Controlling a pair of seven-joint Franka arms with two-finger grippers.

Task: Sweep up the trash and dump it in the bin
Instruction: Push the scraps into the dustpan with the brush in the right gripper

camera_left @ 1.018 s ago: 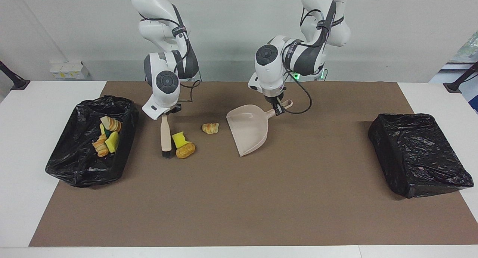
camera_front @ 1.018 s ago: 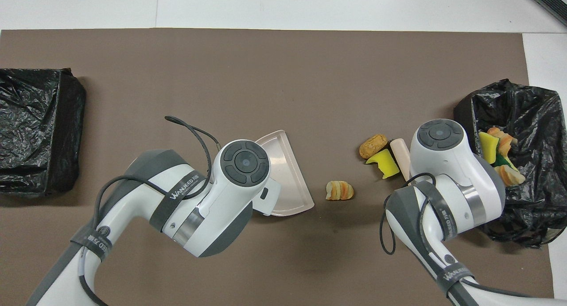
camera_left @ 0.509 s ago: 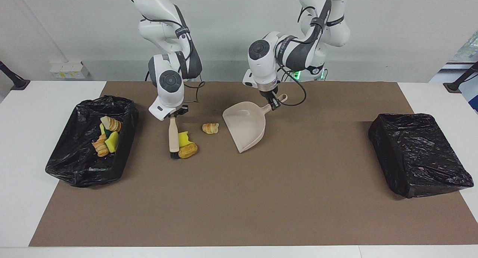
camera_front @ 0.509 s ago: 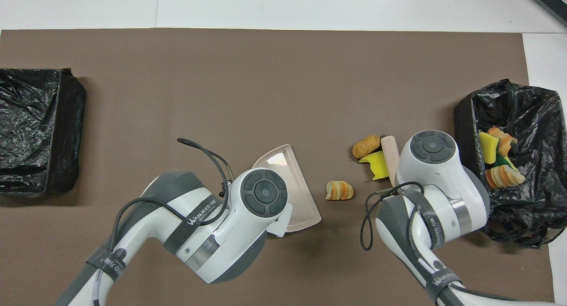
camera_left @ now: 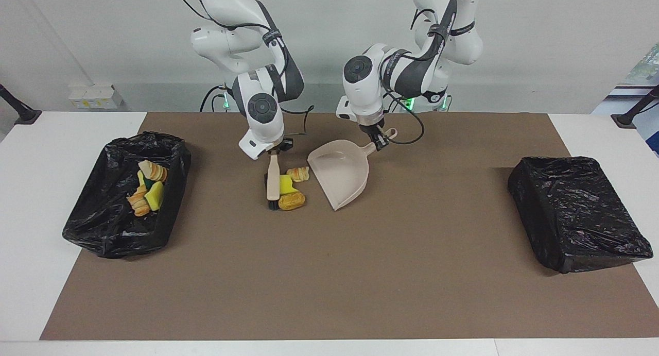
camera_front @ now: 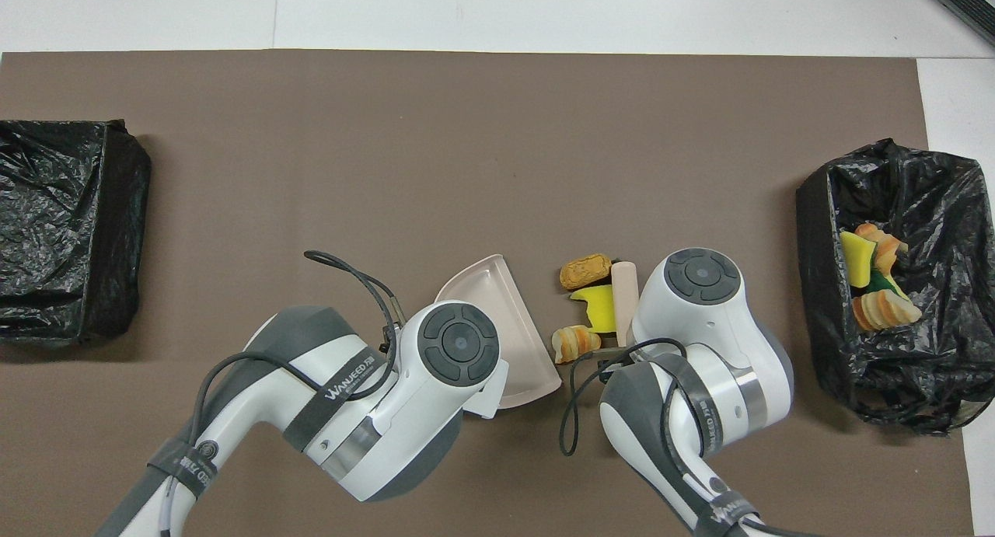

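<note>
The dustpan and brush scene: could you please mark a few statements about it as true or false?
1. The right tool holds the brush. True.
2. The dustpan already contains scraps. False: it is empty.
3. Three scraps lie on the mat between brush and dustpan. True: a yellow sponge chunk, a golden-brown piece and a croissant-like piece.
4. The open bin holding trash is at the left arm's end. False: it is at the right arm's end.
5. The left tool hangs free. False: it grips the dustpan's handle.

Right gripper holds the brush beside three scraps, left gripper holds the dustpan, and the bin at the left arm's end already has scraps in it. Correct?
Not quite. The facing view shows scraps in the bin at the right arm's end. The right gripper does hold the brush, the left gripper the dustpan.
</note>
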